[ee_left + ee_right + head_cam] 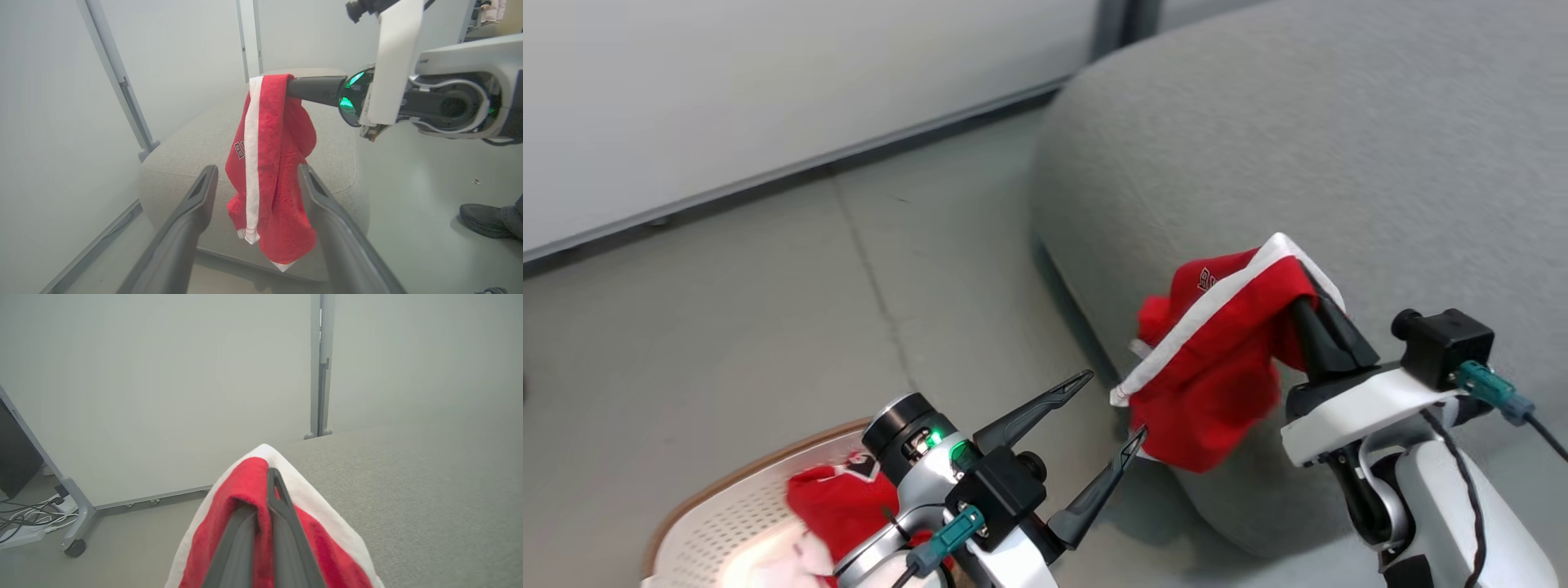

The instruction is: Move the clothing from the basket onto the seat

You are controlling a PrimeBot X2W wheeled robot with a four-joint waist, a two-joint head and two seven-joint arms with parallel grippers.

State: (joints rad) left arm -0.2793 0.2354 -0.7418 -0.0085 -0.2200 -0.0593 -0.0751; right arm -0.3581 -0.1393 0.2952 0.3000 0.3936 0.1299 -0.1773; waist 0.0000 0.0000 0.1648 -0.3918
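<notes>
My right gripper (1311, 322) is clamped on the clothing (1217, 351), which dangles at the edge of the seat (1339, 147); my left gripper (1116, 403) gapes just beside it.

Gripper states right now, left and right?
Left gripper: open, holding nothing.
Right gripper: shut on the bright red fabric garment with white trim.

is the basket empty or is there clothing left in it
Not empty. A red garment lies bunched inside the basket, against its perforated white wall. Whether more lies under it, cannot tell.
</notes>
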